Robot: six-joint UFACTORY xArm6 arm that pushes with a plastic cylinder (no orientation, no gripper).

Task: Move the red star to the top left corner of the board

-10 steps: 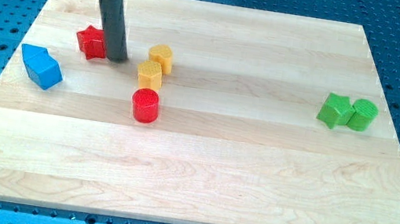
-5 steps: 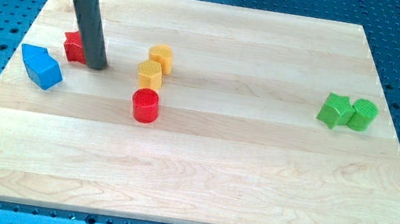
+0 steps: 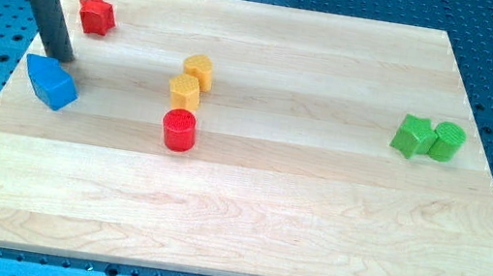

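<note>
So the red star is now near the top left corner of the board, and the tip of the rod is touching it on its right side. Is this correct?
Not quite. The red star is indeed near the board's top left corner, but my tip is not touching it. The camera view shows the tip apart from the star, below and to the view's left of it, just above the blue block.

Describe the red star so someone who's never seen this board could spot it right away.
Start at the pale wooden board and go to its top left corner in the view. The small red star-shaped block sits there alone, above the blue block. The only other red piece, the red cylinder, is round and nearer the middle.
</note>
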